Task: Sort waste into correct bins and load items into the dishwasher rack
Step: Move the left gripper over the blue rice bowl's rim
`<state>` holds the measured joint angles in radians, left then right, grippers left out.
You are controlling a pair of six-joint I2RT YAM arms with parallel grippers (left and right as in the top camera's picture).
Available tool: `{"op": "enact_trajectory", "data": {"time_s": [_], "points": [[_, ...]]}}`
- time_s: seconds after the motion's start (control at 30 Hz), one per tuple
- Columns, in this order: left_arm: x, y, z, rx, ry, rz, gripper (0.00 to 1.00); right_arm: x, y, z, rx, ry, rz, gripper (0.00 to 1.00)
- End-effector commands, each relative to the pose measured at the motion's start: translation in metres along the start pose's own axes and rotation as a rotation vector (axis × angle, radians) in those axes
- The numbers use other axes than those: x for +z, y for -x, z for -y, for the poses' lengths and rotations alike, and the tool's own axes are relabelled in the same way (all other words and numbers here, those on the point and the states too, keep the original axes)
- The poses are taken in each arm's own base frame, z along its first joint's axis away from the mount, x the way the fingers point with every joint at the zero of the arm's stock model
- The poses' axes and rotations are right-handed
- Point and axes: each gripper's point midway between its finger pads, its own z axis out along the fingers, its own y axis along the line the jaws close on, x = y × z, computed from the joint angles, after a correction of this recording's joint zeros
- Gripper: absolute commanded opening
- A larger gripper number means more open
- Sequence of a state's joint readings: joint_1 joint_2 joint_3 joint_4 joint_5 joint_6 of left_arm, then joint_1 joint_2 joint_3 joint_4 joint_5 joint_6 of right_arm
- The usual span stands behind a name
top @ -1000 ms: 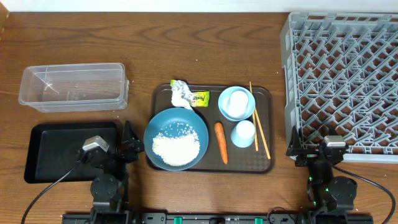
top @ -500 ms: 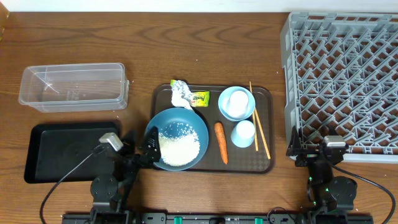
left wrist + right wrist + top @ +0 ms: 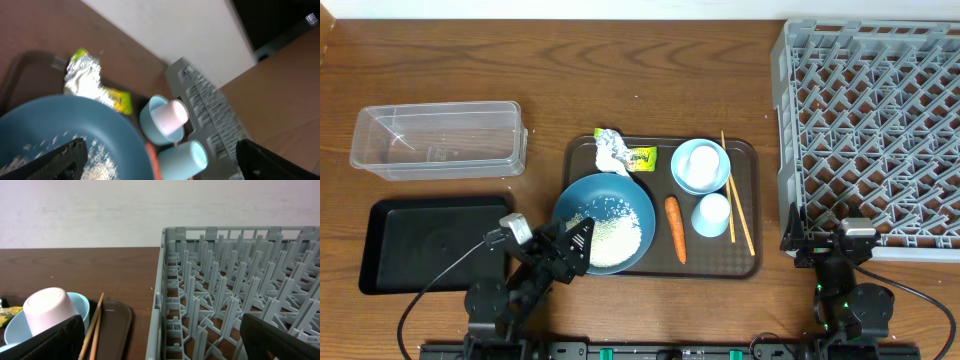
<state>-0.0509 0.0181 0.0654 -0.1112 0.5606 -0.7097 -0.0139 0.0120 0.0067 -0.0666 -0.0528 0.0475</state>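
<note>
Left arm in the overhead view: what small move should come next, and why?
Probably lower the left gripper and close its fingers on the near-left rim of the dark-blue bowl. The fingers are open and empty, poised over that rim, and the rice is in the bowl.

the dark-blue bowl point(image 3: 620, 190) is left open from above; to its right the passage is narrowed by the carrot point(image 3: 673, 228), cup point(image 3: 711, 213) and chopsticks point(image 3: 725, 160).

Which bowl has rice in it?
The big dark-blue bowl by the left gripper; the small light-blue bowl holds only a cup.
</note>
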Motion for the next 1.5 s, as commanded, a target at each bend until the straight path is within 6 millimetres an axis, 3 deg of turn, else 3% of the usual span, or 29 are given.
{"op": "enact_trajectory", "data": {"time_s": [0.0, 0.23, 0.37, 0.67, 1.07, 1.23, 1.47], "points": [[-0.005, -0.003, 0.002, 0.072, 0.041, -0.053, 0.98, 0.000, 0.000, 0.002, -0.011, -0.009, 0.000, 0.99], [-0.026, 0.013, -0.008, 0.118, 0.304, -0.121, 0.98, 0.000, 0.000, 0.002, -0.011, -0.009, 0.000, 0.99], [-0.025, 0.020, -0.003, 0.087, 0.349, -0.179, 0.98, 0.000, 0.000, 0.002, -0.011, -0.009, 0.000, 0.99], [-0.023, 0.004, -0.029, -0.038, 0.550, -0.399, 0.98, 0.000, 0.000, 0.002, -0.011, -0.009, 0.000, 0.99], [-0.020, 0.038, 0.002, -0.039, 0.538, -0.381, 0.98, 0.000, 0.000, 0.002, -0.011, -0.009, 0.000, 0.99], [-0.017, 0.036, 0.009, -0.183, 0.523, -0.357, 0.98, 0.000, 0.000, 0.002, -0.011, -0.009, 0.000, 0.99], [-0.015, 0.034, 0.016, -0.154, 0.480, -0.383, 0.98, 0.000, 0.000, 0.002, -0.011, -0.008, 0.000, 0.99]]}}
